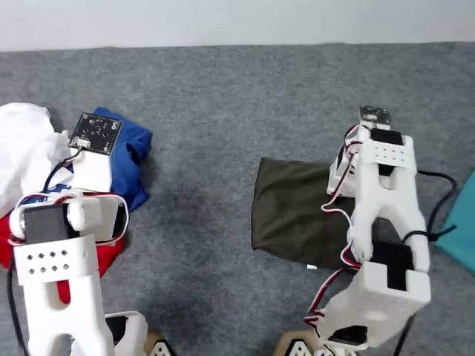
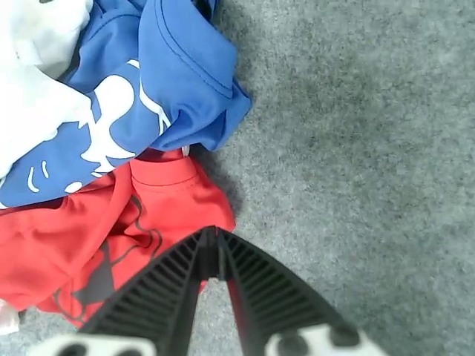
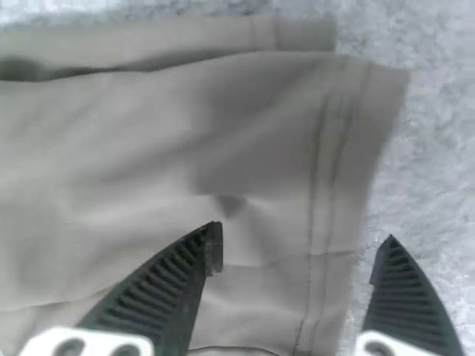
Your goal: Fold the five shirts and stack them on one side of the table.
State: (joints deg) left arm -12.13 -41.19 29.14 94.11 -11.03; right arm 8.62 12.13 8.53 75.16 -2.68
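surface: grey table [image 1: 223, 111] | far edge: white wall [image 1: 223, 22] | olive shirt [image 1: 289, 215] flat

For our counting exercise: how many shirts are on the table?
5: white shirt far left, blue shirt beside it, red shirt partly under it, olive shirt right of centre, teal shirt at right edge. More may hide underneath.

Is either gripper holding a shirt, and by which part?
Nothing held: the left gripper is shut empty, the right gripper open over the olive shirt, at its hem.
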